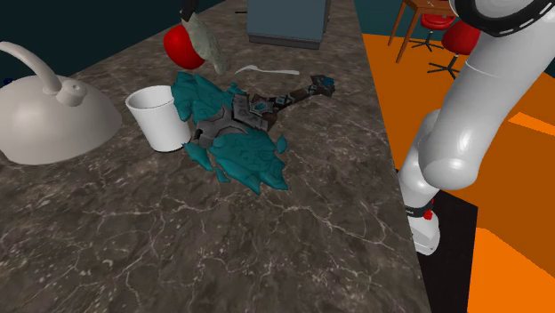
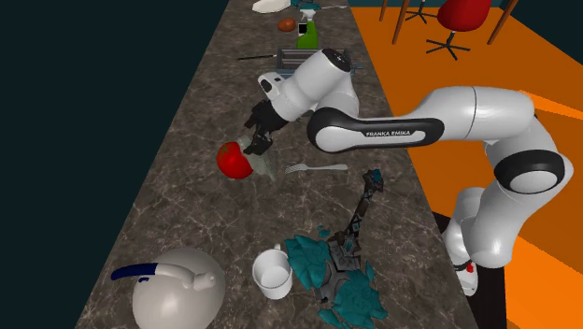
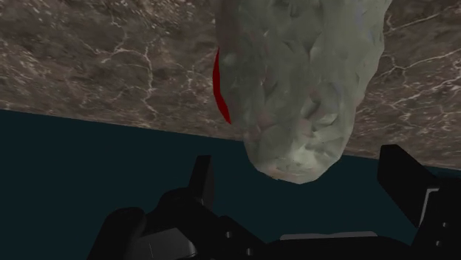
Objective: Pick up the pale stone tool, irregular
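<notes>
Dark marbled counter (image 1: 293,258) fills the scene. At the shoulder view's upper left, the pale stone tool (image 1: 206,44) is tilted just beside a red ball (image 1: 180,46). The gripper (image 2: 255,142) straddles it, fingers spread and not touching.

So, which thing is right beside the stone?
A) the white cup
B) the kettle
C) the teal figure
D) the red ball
D: in the shoulder view the red ball sits directly beside the stone; the others stand farther off.
</notes>
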You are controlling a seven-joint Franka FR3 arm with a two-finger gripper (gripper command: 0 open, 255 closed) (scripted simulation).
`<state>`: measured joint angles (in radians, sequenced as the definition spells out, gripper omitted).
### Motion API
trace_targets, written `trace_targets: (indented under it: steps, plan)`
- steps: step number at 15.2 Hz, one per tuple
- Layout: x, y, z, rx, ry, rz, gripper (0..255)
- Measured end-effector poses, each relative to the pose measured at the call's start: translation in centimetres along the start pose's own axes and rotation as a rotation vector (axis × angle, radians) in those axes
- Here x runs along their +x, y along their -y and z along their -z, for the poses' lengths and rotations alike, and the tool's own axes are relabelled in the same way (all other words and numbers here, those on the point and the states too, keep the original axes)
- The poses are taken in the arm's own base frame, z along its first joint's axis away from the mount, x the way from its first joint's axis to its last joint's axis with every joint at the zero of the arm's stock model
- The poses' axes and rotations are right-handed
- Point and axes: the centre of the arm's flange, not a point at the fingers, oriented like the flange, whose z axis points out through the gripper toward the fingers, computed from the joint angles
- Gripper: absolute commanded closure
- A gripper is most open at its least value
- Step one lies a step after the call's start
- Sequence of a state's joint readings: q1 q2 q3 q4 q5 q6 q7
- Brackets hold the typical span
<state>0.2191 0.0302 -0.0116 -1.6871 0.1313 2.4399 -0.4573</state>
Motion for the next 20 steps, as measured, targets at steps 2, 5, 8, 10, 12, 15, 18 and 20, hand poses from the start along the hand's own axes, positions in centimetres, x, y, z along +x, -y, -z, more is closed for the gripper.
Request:
trace_targets:
  steps: [2,5,8,10,12,15,18,20]
  plan:
    - [-0.7,0.1,-0.7,0.000,0.000,0.000,0]
    - [-0.7,0.3,-0.9,0.000,-0.001,0.000,255]
    - [-0.7,0.3,-0.9,-0.001,-0.003,0.000,255]
    - [-0.7,0.3,-0.9,-0.001,-0.004,0.000,255]
    - [-0.7,0.3,-0.9,-0.001,-0.003,0.000,255]
    - [-0.4,0.2,-0.5,0.000,-0.001,0.000,255]
    - [0.6,0.0,0.5,0.000,0.000,0.000,255]
    - [1.1,-0.3,1.3,0.000,0.000,0.000,255]
